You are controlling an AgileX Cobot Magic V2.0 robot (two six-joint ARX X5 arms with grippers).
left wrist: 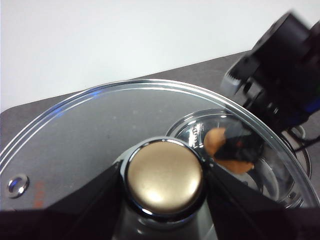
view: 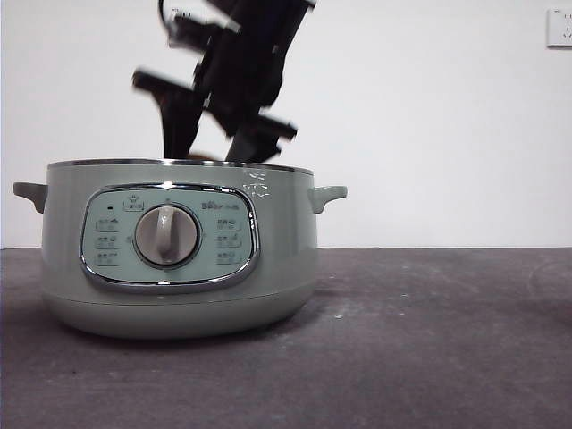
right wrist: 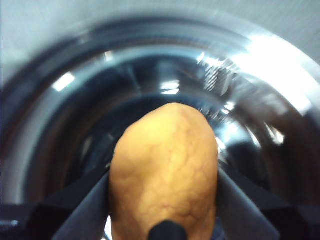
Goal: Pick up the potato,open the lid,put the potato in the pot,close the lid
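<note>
The sage-green pot stands uncovered at the left of the table. My right gripper comes down from above to the pot's rim, shut on the orange-brown potato, of which only a sliver shows over the rim. In the right wrist view the potato hangs over the pot's shiny inside. My left gripper is shut on the knob of the glass lid and holds it off the pot, out of the front view. Through the glass, the potato shows in the pot.
The dark grey table stretches to the right of the pot. A white wall stands behind, with a socket at the top right. The right arm's black body shows beyond the lid.
</note>
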